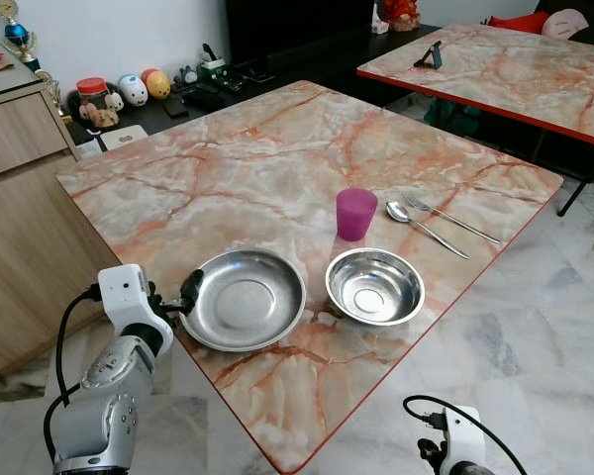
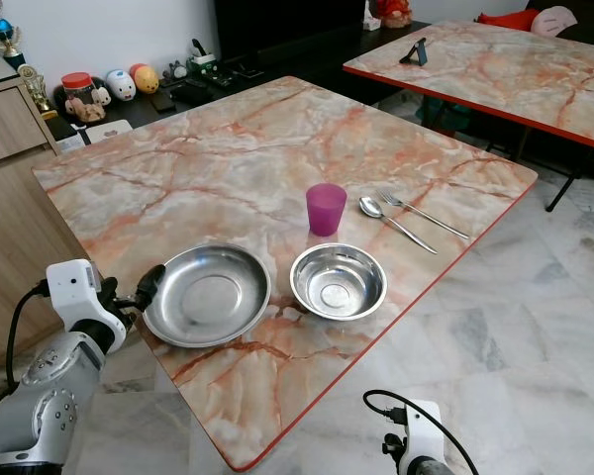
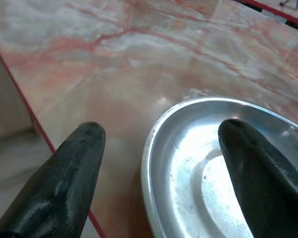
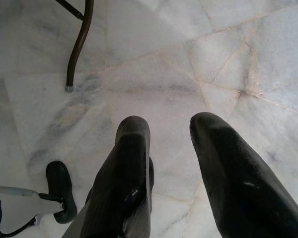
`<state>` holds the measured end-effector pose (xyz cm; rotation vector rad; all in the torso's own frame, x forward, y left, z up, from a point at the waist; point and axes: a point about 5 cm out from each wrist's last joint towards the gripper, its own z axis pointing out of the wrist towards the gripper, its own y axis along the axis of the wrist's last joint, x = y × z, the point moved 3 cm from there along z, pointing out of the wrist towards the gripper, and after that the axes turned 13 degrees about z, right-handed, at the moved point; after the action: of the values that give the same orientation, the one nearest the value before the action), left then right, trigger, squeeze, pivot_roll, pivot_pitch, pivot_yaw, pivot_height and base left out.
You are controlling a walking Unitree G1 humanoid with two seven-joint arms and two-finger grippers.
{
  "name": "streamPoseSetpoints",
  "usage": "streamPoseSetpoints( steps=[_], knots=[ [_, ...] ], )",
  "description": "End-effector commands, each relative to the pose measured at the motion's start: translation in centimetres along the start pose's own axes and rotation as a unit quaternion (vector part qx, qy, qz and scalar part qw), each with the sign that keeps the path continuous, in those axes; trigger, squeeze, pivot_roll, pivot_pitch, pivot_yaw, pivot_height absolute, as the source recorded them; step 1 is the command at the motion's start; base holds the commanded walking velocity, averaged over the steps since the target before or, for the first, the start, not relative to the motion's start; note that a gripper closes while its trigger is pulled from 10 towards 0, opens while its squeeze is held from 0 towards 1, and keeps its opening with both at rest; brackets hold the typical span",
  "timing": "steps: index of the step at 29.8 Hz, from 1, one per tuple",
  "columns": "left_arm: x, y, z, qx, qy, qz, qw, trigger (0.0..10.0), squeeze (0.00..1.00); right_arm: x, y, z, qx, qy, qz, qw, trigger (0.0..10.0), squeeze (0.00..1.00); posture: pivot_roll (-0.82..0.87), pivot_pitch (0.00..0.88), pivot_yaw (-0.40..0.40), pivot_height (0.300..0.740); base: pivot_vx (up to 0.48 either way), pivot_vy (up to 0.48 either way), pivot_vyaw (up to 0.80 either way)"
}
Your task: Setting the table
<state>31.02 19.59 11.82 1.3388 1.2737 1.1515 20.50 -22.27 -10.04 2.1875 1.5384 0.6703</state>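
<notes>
My left gripper (image 3: 159, 144) sits at the counter (image 1: 257, 158) edge, fingers spread astride the steel plate's (image 1: 246, 299) near rim, one inside, one outside. Just beside the plate stands the steel bowl (image 1: 374, 285), behind it a purple cup (image 1: 355, 214), then spoon (image 1: 423, 227) and fork (image 1: 451, 219). My right gripper (image 4: 169, 129) hangs parted over the floor.

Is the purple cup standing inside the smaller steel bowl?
No, the purple cup stands upright on the table just behind the smaller steel bowl, which holds nothing.
</notes>
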Motion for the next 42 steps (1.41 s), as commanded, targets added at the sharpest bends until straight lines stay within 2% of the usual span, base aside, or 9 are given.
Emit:
streamPoseSetpoints(
  steps=[1,2,6,9,12,29,33,42],
  knots=[
    [0.4,-0.4,-0.1,0.003,0.005,0.036,0.999,10.0,0.0,-0.1,0.0,0.0,0.003,0.0,-0.002,1.0,10.0,0.0,-0.01,0.0,0.007,0.707,0.0,0.0,0.0],
    [0.4,-0.8,-0.1,0.012,0.005,0.047,0.999,10.0,0.0,-0.1,0.0,0.0,0.003,0.0,-0.001,1.0,10.0,0.0,-0.01,0.0,0.006,0.707,0.0,0.0,0.0],
    [0.5,-0.9,0.0,0.012,0.01,0.049,0.999,10.0,0.0,0.0,0.0,0.0,0.003,0.0,0.0,1.0,10.0,0.0,-0.02,0.0,0.008,0.707,0.0,0.0,0.0],
    [0.8,-0.8,0.2,0.007,0.01,0.089,0.996,10.0,0.0,-0.1,0.0,0.0,0.003,0.0,-0.001,1.0,10.0,0.0,-0.01,0.0,0.006,0.707,0.0,0.0,0.0],
    [1.0,-0.6,0.6,0.003,0.014,0.093,0.996,10.0,0.0,0.0,0.0,0.0,0.003,0.001,-0.001,1.0,10.0,0.0,-0.02,0.0,0.009,0.707,0.0,0.0,0.0],
    [1.2,-1.1,1.0,0.014,0.011,0.09,0.996,10.0,0.0,0.0,-0.1,0.0,0.004,0.002,-0.003,1.0,10.0,0.0,-0.02,0.0,0.01,0.707,0.0,0.0,0.0],
    [1.0,-1.4,1.1,0.024,0.006,0.066,0.998,10.0,0.0,0.0,-0.1,0.0,0.004,0.003,-0.002,1.0,10.0,0.0,-0.02,0.0,0.011,0.707,0.0,0.0,0.0],
    [0.8,-2.3,1.3,0.048,0.01,0.06,0.997,10.0,0.0,0.1,0.1,0.0,0.004,0.002,-0.002,1.0,10.0,0.0,-0.02,0.0,0.017,0.707,0.0,0.0,0.0]
  ],
)
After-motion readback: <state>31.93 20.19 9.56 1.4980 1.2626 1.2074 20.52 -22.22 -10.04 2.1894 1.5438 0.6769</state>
